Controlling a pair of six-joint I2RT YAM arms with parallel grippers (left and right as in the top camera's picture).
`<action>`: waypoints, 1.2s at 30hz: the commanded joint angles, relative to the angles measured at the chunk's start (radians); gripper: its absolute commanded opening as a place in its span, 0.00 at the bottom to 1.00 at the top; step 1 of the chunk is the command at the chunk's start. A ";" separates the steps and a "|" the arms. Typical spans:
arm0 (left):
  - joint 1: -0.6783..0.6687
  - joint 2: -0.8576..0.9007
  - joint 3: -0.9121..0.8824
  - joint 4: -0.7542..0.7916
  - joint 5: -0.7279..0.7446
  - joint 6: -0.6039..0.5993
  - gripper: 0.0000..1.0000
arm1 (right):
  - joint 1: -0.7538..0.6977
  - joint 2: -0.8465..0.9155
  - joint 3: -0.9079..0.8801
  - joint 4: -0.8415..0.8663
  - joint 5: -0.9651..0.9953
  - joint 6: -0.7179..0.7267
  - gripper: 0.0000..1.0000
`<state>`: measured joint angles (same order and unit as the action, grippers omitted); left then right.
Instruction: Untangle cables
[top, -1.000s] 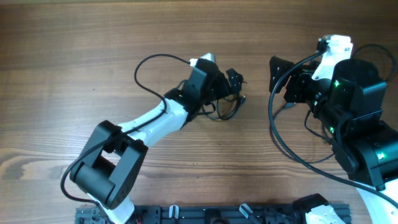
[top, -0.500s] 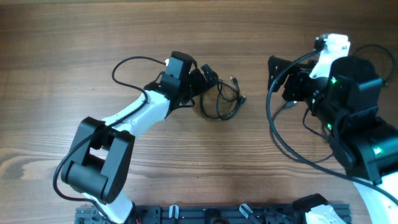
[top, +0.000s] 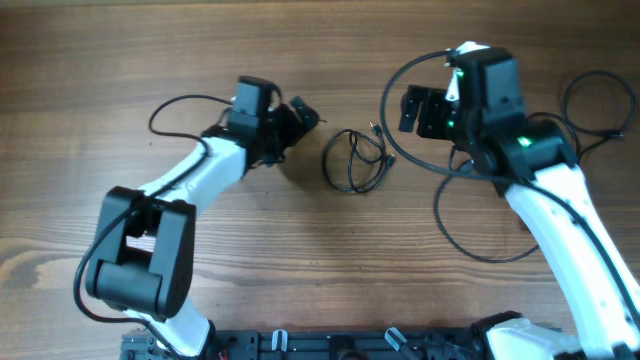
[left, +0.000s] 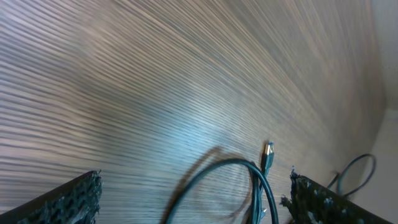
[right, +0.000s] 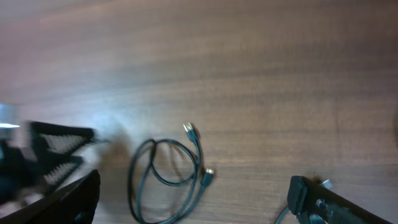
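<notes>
1. Wood of the tabletop (top: 300, 270) beneath both grippers, carrying the whole job.
2. On the right arm, right gripper (top: 410, 110) spread wide and holding nothing. Pads sit at the two bottom corners of its wrist view, with bare wood and the coil showing in the gap. Faces the bundle, with the left gripper beyond it.
3. On the left arm, left gripper (top: 298, 120) likewise wide apart and empty. Aimed at the bundle from the opposite side, with the near bend of a loop and a plug end showing ahead in its wrist view.
4. Between the two grippers, touching neither: cables (top: 353, 162) lying flat as one loose oval coil, strands overlapping inside it. Ahead of each gripper and a little off to the side. Near to both, with no clear winner on distance to the coil itself. Long axis hard to call from above, being almost as wide as long.
5. Plug ends (right: 191, 130) sticking out of the coil on the side toward the right gripper. Judged closer to that gripper, leaving the closed bend of the loop for the left one. Probably best pulled apart along the line joining the two grippers.
</notes>
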<state>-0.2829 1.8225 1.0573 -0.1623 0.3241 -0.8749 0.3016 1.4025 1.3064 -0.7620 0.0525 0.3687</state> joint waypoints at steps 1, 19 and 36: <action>0.077 -0.024 0.002 -0.042 0.151 0.007 1.00 | 0.003 0.104 0.013 0.006 0.000 0.007 1.00; 0.235 -0.024 0.001 -0.198 0.147 0.006 1.00 | 0.105 0.309 0.006 0.167 -0.289 0.206 0.69; 0.235 -0.024 0.001 -0.198 0.147 0.006 1.00 | 0.249 0.488 -0.180 0.469 0.082 0.211 0.72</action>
<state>-0.0494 1.8214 1.0573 -0.3595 0.4591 -0.8745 0.5510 1.8206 1.1412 -0.3061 0.1051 0.5774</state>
